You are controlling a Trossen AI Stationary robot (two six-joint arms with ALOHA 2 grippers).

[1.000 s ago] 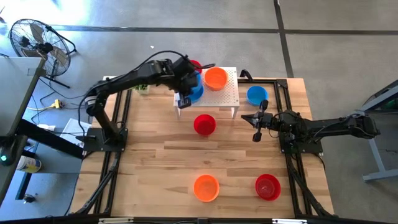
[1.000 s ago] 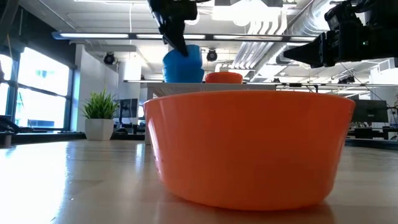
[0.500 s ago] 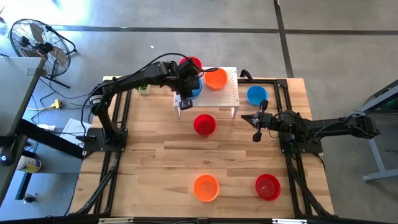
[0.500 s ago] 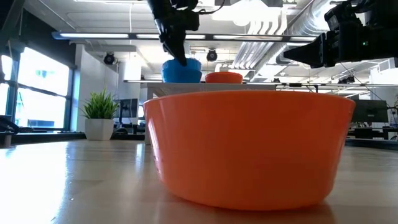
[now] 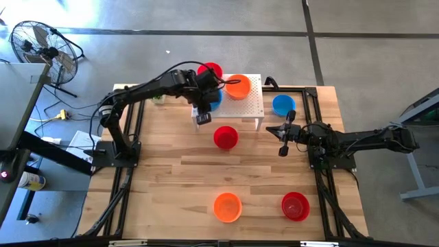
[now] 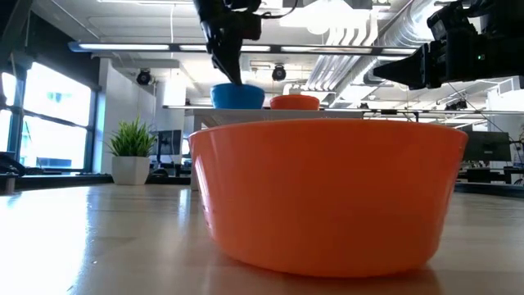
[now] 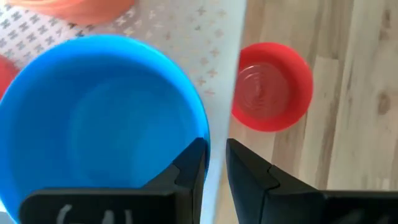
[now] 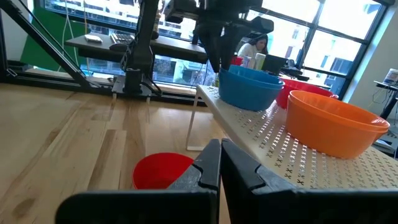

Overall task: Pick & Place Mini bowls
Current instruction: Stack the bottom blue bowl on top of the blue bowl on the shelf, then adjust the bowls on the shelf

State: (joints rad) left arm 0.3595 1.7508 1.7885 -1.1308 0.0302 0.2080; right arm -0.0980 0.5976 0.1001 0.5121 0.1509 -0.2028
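Observation:
My left gripper (image 5: pixel 208 103) reaches over the white perforated stand (image 5: pixel 252 106) at the table's far side and has let go of a blue bowl (image 5: pixel 213 99) that sits level in another blue bowl on the stand (image 6: pixel 238 96). An orange bowl (image 5: pixel 238 86) and a red bowl (image 5: pixel 210 70) also stand on it. On the table lie a red bowl (image 5: pixel 225 137), a blue bowl (image 5: pixel 283 105), an orange bowl (image 5: pixel 227 206) and a red bowl (image 5: pixel 295 206). My right gripper (image 5: pixel 282 134) hovers shut, right of the middle red bowl. My left gripper is slightly open at the blue bowl's rim (image 7: pixel 204 134), on the side toward the stand's near edge. One finger (image 7: pixel 189 168) is inside the bowl and one (image 7: pixel 245 171) outside, coming from above and pointing down. The bowl rests upright nested in the blue bowl under it.
A small green plant (image 6: pixel 131 152) stands at the table's far left. The near orange bowl (image 6: pixel 327 192) fills the low view. Bare wood lies across the table's middle and left. Dark frame rails run along both sides.
My left gripper has moved down over the stand with the blue bowl. The bowl hung tilted above the stand a second ago; now it sits level in another blue bowl on it. The right arm has kept still.

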